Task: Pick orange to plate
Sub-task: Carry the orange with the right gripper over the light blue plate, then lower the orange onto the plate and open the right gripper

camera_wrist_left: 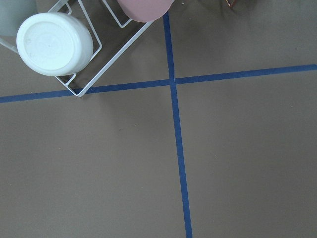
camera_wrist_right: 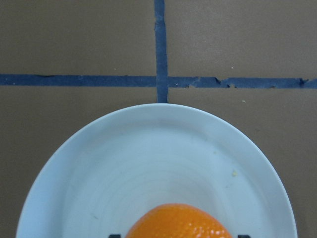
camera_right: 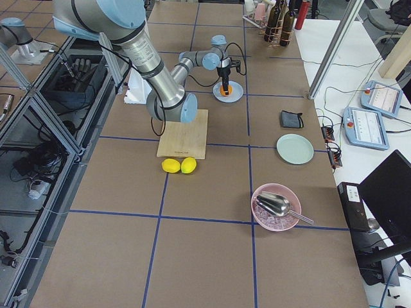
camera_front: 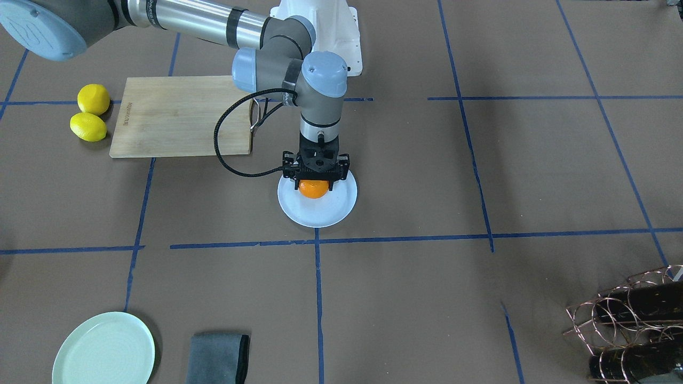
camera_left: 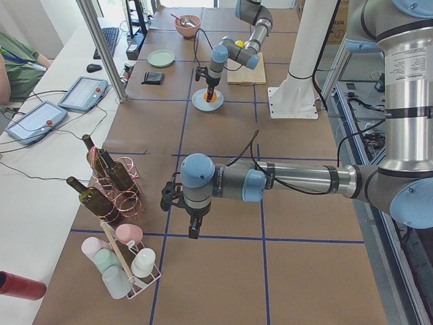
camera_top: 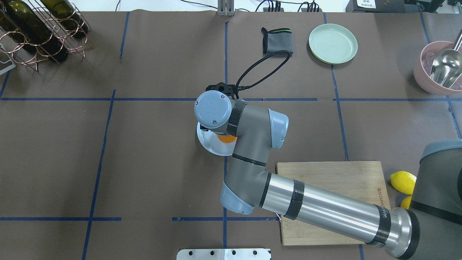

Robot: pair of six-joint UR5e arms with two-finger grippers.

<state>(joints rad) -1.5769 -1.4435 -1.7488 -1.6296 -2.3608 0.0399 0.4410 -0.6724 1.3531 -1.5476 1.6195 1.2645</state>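
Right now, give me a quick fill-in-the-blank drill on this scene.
1. The end effector whose fingers flank the orange belongs to the ____ arm.
2. The orange is over the bluish-white plate; the second plate, next to the grey cloth, is pale ____.
3. Beside the cutting board lie ____ lemons.

Missing words: right; green; two.

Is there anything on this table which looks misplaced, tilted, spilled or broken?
Nothing stands out. The orange is over the plate, between the right gripper fingers; the lemons lie beside the cutting board, and no spill or damage shows.
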